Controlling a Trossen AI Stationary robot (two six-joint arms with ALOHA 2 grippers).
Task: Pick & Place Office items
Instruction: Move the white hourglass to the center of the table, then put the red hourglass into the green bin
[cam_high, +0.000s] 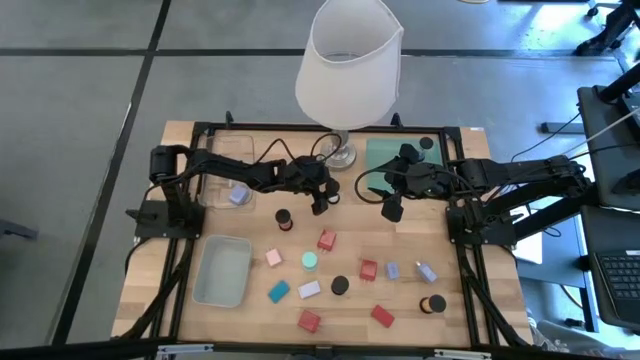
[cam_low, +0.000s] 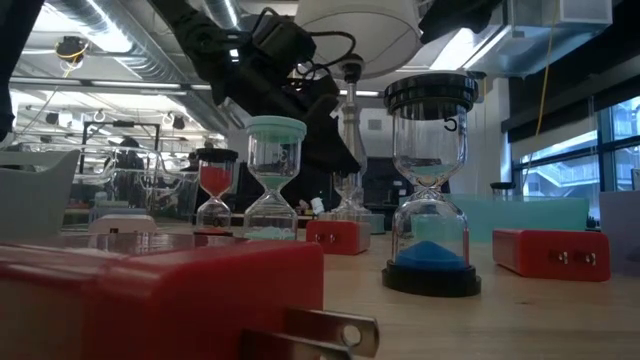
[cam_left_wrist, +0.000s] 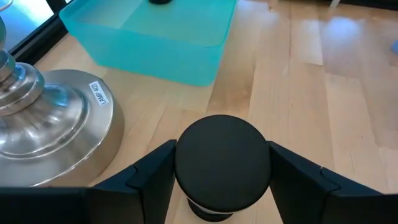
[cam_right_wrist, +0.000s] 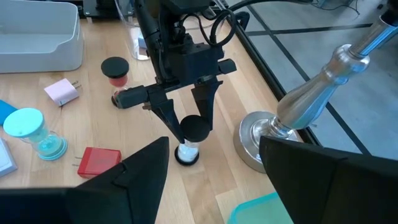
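- The wooden surface (cam_high: 400, 300) carries everything, with the two dark arms reaching in from either side towards its middle.
- A lamp with a big white shade (cam_high: 350, 62) stands at the far middle; its shiny metal base (cam_left_wrist: 46, 127) sits just beside the left hand.
- A grey-blue bin (cam_high: 222, 272) lies at the near left; a clear tray (cam_high: 232, 170) at the far left holds one lavender piece (cam_high: 238, 196); a teal tray (cam_left_wrist: 155, 37) sits far right of the lamp.
- The left hand (cam_right_wrist: 189, 124) hangs over the middle of the surface, its two fingers opening around the black cap of a small sand timer (cam_right_wrist: 189, 140) whose white foot stands on the wood just beside the lamp base.
- The right hand (cam_high: 392, 205) hovers right of the lamp, fingers part-way apart and holding nothing.
- The office items are scattered across the near half: red blocks (cam_high: 308, 320), a pink block (cam_high: 273, 258), a teal block (cam_high: 279, 291), a lavender block (cam_high: 309, 289).
- Among them stand other small timers: a mint-capped one (cam_high: 310, 261) and a black-capped one with red sand (cam_right_wrist: 115, 70).
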